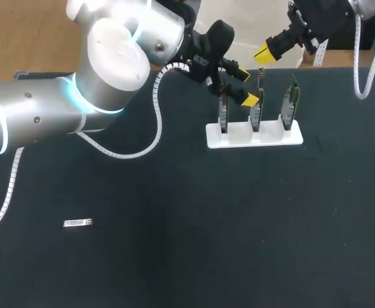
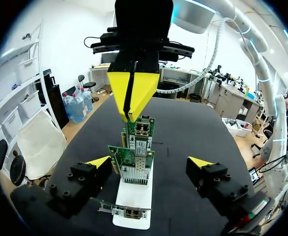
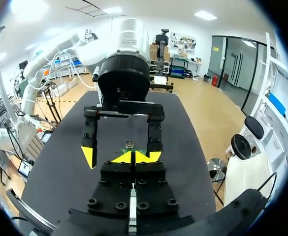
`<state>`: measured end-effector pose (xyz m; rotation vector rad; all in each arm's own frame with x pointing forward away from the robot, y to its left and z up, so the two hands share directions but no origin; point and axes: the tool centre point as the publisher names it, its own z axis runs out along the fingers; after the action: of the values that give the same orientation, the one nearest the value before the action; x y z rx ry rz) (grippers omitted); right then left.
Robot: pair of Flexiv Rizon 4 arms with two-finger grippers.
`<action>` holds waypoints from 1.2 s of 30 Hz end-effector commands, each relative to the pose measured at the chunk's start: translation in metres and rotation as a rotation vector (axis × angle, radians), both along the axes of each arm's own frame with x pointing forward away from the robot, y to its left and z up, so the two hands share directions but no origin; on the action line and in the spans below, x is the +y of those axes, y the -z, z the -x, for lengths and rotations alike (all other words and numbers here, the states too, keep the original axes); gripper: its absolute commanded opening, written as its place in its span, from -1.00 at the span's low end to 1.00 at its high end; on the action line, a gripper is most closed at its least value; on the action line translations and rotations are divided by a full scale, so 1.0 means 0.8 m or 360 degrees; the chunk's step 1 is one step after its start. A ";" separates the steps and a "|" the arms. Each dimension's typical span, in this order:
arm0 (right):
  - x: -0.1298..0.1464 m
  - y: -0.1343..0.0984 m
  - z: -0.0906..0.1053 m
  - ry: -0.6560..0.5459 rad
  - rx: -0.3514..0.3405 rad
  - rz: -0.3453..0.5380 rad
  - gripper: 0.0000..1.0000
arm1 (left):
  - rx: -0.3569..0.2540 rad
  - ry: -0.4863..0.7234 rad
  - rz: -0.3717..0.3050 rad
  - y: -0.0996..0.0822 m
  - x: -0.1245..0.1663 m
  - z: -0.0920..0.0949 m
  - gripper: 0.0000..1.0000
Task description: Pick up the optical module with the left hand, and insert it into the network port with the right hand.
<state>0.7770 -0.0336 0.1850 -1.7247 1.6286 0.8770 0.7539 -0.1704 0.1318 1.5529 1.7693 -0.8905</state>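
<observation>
Left gripper (image 1: pixel 245 87) spread wide by green circuit boards (image 1: pixel 290 102) in white plastic stand (image 1: pixel 254 136), right gripper (image 1: pixel 264 53) pinched together, small silver module (image 1: pixel 78 222) far off

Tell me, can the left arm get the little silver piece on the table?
Probably yes. The silver piece lies alone, nothing over it; the left gripper, open at the rack, would just swing over.

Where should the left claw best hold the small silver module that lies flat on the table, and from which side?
Probably across its two long sides, near the middle, coming straight down: the optical module lies flat and slim on the table.
</observation>
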 end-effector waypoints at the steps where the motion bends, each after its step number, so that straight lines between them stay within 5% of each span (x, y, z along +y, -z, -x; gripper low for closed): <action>1: -0.001 0.003 0.000 0.0002 0.0007 0.0010 -1.00 | 0.0006 0.0003 -0.0008 0.000 -0.002 -0.003 1.00; 36: -0.005 0.018 0.006 0.0033 0.0055 0.0029 -1.00 | 0.0006 0.0003 -0.0008 0.000 -0.002 -0.003 1.00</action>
<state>0.7754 -0.0379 0.1712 -1.7152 1.6757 0.8968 0.7539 -0.1704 0.1318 1.5529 1.7693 -0.8905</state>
